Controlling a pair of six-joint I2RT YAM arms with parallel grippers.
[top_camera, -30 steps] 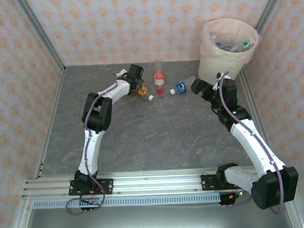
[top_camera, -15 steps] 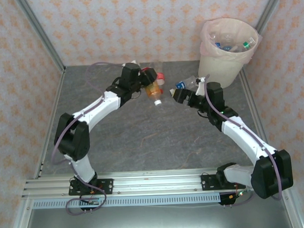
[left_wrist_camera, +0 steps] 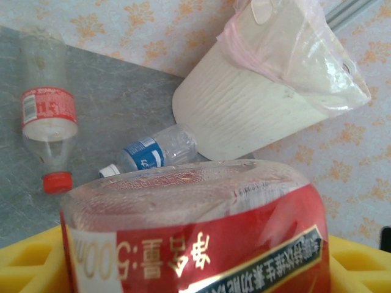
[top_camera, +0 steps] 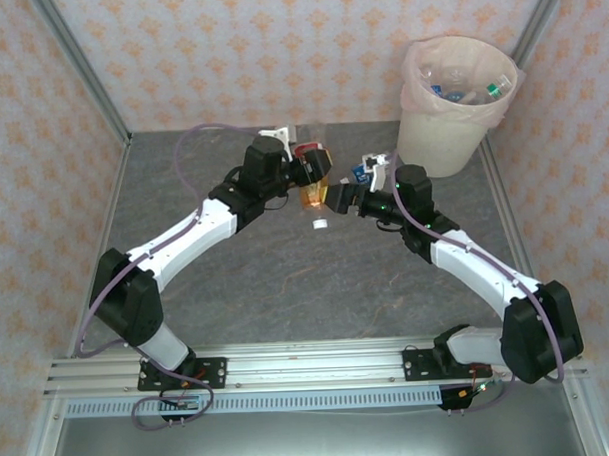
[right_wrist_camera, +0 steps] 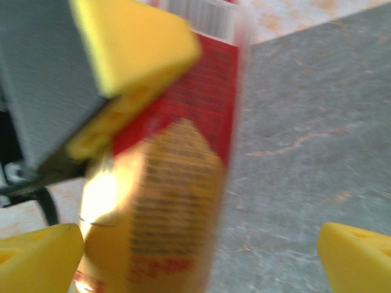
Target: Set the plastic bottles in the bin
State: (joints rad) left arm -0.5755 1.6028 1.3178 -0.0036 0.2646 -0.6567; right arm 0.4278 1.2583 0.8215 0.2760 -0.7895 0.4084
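My left gripper [top_camera: 313, 174] is shut on an orange-brown plastic bottle [top_camera: 314, 191] with a red label, held above the table with its white cap [top_camera: 320, 224] pointing toward me. In the left wrist view that bottle [left_wrist_camera: 195, 226] fills the bottom between the yellow fingers [left_wrist_camera: 360, 262]. My right gripper [top_camera: 340, 199] is open right beside the bottle. In the right wrist view the bottle [right_wrist_camera: 177, 183] stands blurred between the wide-apart fingertips [right_wrist_camera: 357, 256], nearer the left one. The bin [top_camera: 455, 103] stands at the far right, with several bottles inside.
A clear bottle with a red label and red cap [left_wrist_camera: 47, 116] and a small blue-labelled bottle [left_wrist_camera: 153, 152] lie on the grey table near the bin's [left_wrist_camera: 256, 104] foot. Patterned walls close in the back and sides.
My left gripper has lifted the orange bottle off the table and swung it right toward the middle. My right gripper has moved left from the bin's foot to meet it.
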